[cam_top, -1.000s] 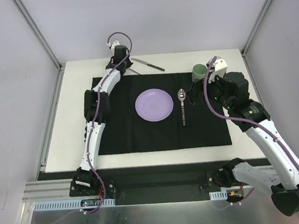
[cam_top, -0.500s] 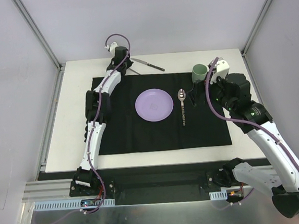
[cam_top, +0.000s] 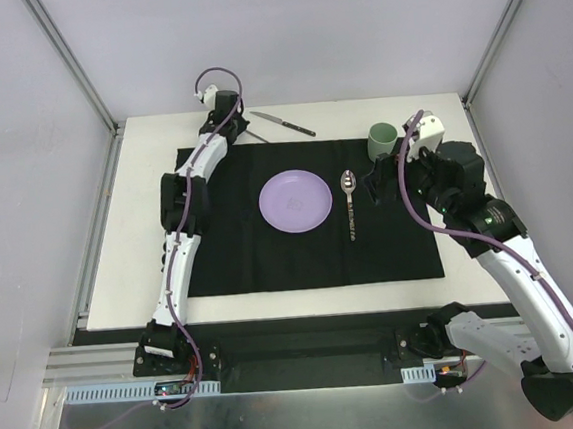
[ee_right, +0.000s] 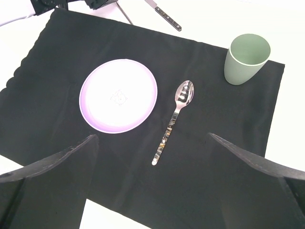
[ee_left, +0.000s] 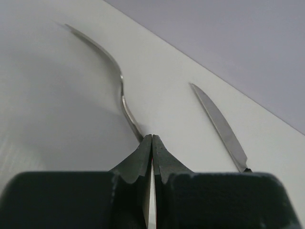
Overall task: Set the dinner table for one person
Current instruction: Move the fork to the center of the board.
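Slippage risk: none, as left gripper [ee_left: 151, 139] is shut but does not hold the slim silver metal fork [ee_left: 122, 95], which lies on the table; right gripper [ee_right: 152, 137] hangs open.

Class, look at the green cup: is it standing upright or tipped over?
Upright. The green cup stands on its base on the black mat, its round open mouth facing up.

Mat [cam_top: 270, 251]: black cloth, lay flat.
Plate [cam_top: 294, 201]: lilac, round, sat near the mat's middle.
Spoon [cam_top: 350, 204]: steel, lay just right of the plate, not touching it.
Cup [cam_top: 381, 139]: green, stood upright on the mat's far right corner.
Knife [cam_top: 284, 123]: dark-handled, lay beyond the mat's far edge.
Fork [ee_left: 121, 90]: steel, lay near the knife, apart from it.
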Tool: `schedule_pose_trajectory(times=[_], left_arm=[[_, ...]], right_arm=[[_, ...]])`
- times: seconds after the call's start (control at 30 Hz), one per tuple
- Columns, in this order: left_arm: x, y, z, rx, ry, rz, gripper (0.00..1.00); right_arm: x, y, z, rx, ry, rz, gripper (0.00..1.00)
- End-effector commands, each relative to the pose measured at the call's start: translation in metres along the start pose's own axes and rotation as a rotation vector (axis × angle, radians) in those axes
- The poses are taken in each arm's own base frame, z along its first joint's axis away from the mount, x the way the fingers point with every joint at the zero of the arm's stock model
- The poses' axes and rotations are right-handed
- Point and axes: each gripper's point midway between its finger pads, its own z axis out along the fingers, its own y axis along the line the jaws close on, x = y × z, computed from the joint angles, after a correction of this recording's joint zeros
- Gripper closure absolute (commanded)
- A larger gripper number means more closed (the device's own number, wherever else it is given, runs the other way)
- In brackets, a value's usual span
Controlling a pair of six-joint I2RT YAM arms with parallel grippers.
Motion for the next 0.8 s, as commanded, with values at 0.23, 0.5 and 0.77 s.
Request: schedule_pose_trajectory(times=[0.23, 0.5, 0.77], left_arm=[[-0.029, 0.011, -0.018, -0.059, 0.001, -0.003, 1.0], [-0.025, 0.005, -0.022, -0.016, 0.026, 0.005, 1.0], [-0.055, -0.034, -0.051, 0.075, -0.046, 0.022, 1.0]], right_arm=[[-0.03, 0.0, -0.016, 0.006, -0.091, 0.023, 0.02], [-0.031, 0.002, -0.016, -0.004, -0.092, 0.029, 0.02], [-0.026, 0.0, -0.012, -0.001, -0.079, 0.031, 0.02]])
